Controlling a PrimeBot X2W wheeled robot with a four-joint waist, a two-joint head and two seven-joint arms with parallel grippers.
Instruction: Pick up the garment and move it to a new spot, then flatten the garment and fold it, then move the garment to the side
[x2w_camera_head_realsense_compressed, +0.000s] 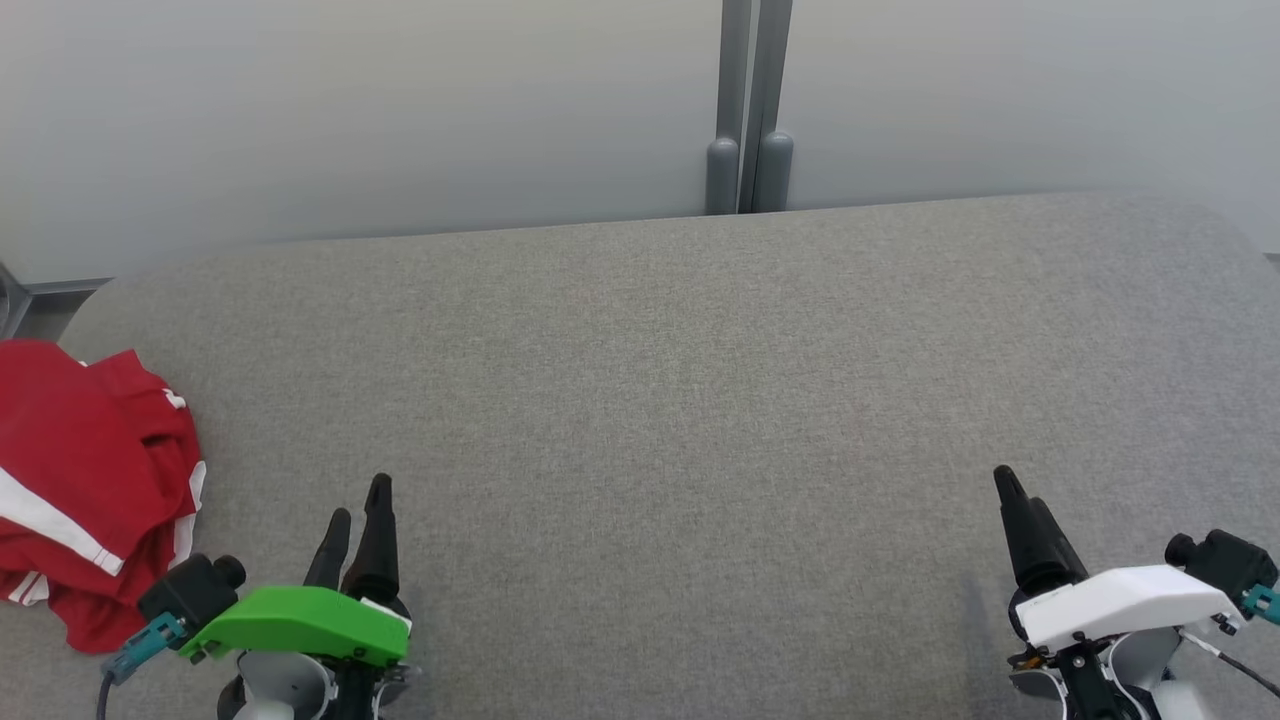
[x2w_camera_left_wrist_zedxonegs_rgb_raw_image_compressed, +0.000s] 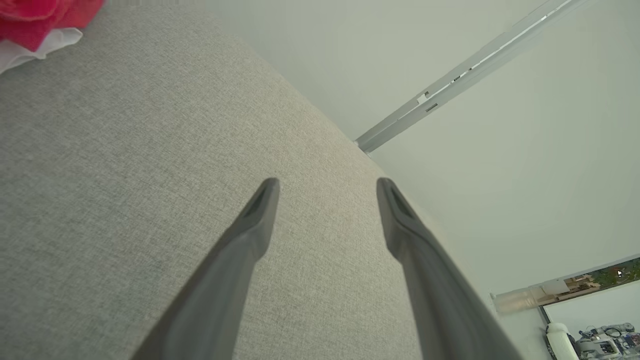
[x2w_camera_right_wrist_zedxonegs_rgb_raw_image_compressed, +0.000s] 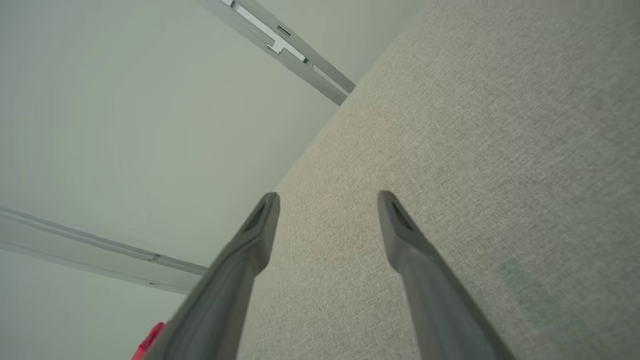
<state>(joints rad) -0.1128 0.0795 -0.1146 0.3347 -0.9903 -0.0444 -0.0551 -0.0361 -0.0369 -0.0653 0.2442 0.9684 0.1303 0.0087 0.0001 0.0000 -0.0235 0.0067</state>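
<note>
Garment lay bunched, seemingly unfolded; left gripper and right gripper gaped empty; 3 steps remained.

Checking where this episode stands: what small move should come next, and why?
Probably swing the left gripper leftward to the red garment. It lies crumpled at the left edge of the grey table, untouched. The left gripper is beside it with jaws open and empty, while the right gripper, also open, is far across the table.
</note>
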